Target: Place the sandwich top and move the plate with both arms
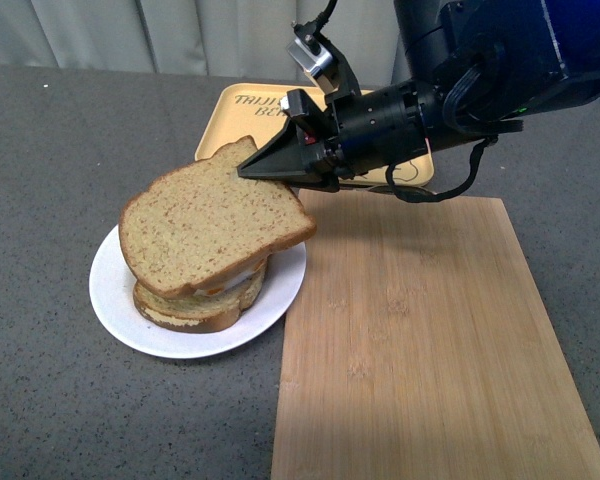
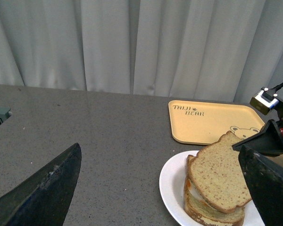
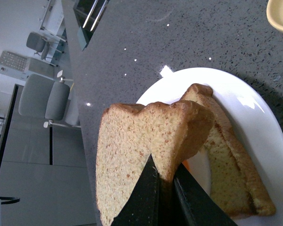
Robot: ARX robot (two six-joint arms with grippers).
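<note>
My right gripper [image 1: 252, 171] has its jaws clenched on the far edge of the sandwich top [image 1: 208, 226], which lies tilted over the stacked slices [image 1: 192, 310] on the plate [image 1: 115, 300]. The plate sits on the grey worktop [image 1: 50, 150], just beside the wooden board [image 1: 410, 330] (yellow tray [image 1: 225, 115] behind it). My left gripper [image 2: 159, 149] hangs nearby, jaws spread wide, grasping nothing.

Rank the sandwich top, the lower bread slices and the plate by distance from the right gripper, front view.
1. sandwich top: clamped at its rear corner in the right gripper jaws.
2. lower bread slices: stacked directly beneath the top.
3. plate: lowest, under the stack, on the table.
</note>
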